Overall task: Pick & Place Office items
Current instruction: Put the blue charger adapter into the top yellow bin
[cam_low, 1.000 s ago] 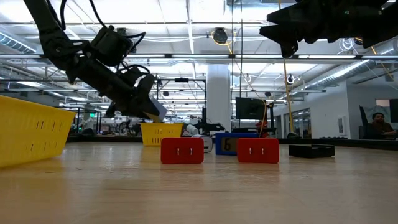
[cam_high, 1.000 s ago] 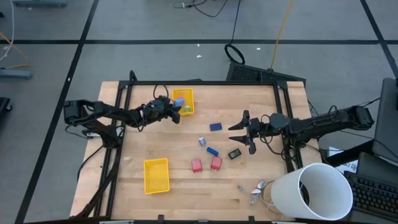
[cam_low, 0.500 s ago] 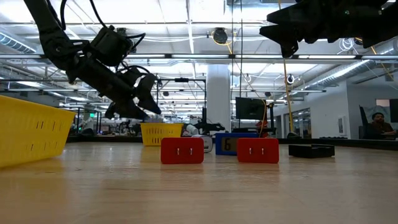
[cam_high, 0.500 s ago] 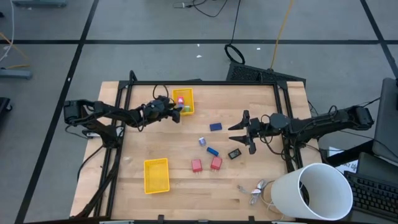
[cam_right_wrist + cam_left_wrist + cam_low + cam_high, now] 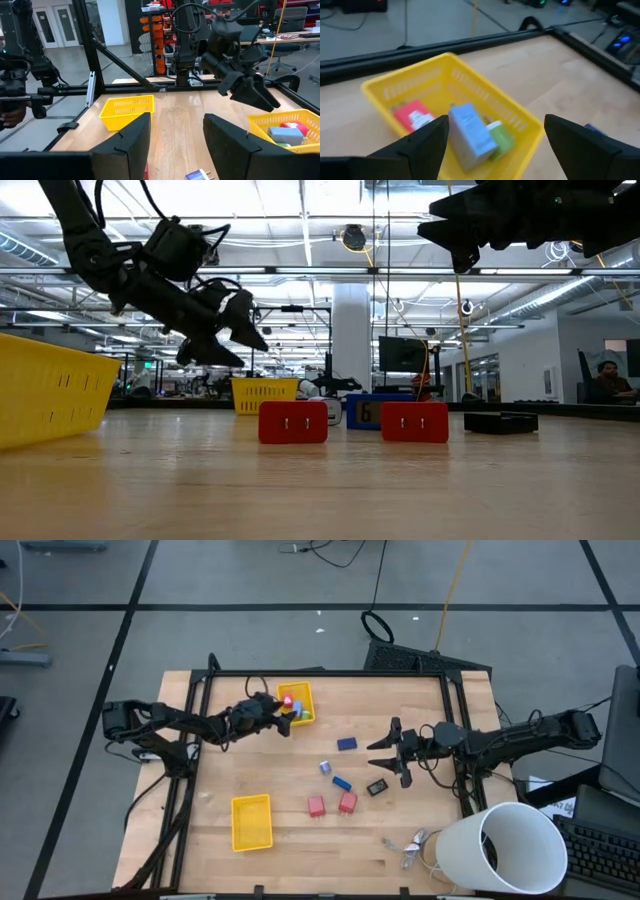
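Note:
My left gripper point(image 5: 285, 720) hangs open just above the near rim of the far yellow tray point(image 5: 299, 698). In that tray lie a blue block point(image 5: 470, 132), a red piece point(image 5: 412, 116) and a green piece point(image 5: 500, 140); the blue block stands tilted against the green one, clear of my fingers. My right gripper point(image 5: 385, 750) hovers open over the table's right half with nothing between its fingers. On the wood between the arms lie blue pieces point(image 5: 346, 743) point(image 5: 341, 782), a black piece point(image 5: 377, 787) and two red blocks point(image 5: 316, 805) point(image 5: 347, 802).
A second yellow tray point(image 5: 251, 822) sits near the front left. Silvery metal bits point(image 5: 413, 843) lie front right beside a large white bucket point(image 5: 500, 850). A black frame point(image 5: 460, 720) borders the table. Bare wood lies between the two trays.
My left gripper has opened above the far yellow tray without shifting its place. The blue block it held has dropped into the tray and now leans there beside the red and green pieces. The right arm has kept still.

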Tool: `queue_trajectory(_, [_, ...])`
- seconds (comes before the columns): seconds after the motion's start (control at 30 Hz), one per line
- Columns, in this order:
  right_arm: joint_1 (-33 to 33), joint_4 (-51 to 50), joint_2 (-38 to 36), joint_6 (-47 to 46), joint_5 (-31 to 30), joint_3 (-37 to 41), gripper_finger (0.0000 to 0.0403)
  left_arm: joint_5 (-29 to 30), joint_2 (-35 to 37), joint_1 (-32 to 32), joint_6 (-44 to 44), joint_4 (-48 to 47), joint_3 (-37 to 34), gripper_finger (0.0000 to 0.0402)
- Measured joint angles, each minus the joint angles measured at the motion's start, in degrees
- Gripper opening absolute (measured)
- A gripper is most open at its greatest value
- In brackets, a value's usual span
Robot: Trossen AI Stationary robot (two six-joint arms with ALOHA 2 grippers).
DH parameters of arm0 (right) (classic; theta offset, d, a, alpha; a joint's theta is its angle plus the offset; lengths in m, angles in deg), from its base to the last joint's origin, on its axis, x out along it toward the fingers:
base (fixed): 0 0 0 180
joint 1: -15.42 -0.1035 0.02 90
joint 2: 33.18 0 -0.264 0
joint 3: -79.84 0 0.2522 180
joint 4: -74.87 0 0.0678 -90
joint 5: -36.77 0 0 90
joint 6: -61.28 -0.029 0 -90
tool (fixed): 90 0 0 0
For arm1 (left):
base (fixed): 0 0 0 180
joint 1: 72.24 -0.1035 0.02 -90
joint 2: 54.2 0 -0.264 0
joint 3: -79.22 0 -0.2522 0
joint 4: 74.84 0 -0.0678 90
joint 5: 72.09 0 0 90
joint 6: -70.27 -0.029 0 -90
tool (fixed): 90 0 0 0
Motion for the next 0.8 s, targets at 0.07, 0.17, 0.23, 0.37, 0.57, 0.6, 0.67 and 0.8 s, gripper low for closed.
queue_trajectory(0.07, [0.0,0.0,0.0,-0.73,0.3,0.0,0.0171,-2.1,0.0,0.0,-1.17,1.68,0.0,0.0331])
queue_trajectory(0.17, [0.0,-0.02,0.0,-4.59,0.36,0.0,0.0171,-6.81,1.18,0.0,-1.98,2.7,0.0,0.0325])
queue_trajectory(0.23, [-0.02,-0.02,0.02,-5.44,0.41,0.0,0.0171,-9.96,2.63,0.0,-2.61,3.06,0.02,0.032])
queue_trajectory(0.37, [-1.32,-0.04,2.09,-6.04,0.23,-0.02,0.0171,-16.94,6.5,0.92,-5.4,2.73,0.02,0.0309])
queue_trajectory(0.57, [-5.35,0.86,11.0,-5.14,-6.52,-0.74,0.0172,-12.67,11.99,6.08,-10.96,1.12,0.02,0.0299])
queue_trajectory(0.6, [-5.76,-0.05,12.71,-4.29,-7.64,-1.56,0.0174,-10.82,12.7,6.97,-11.91,0.85,0.02,0.0297])
queue_trajectory(0.67, [-6.41,-3.91,15.86,-3.66,-8.91,-3.9,0.018,-7.28,13.91,8.53,-13.38,-0.51,0.02,0.0294])
queue_trajectory(0.8, [-6.72,-15.49,22.86,-4.47,-9.1,-11.68,0.0204,-2.4,15.31,10.66,-14.85,-0.8,0.02,0.0296])
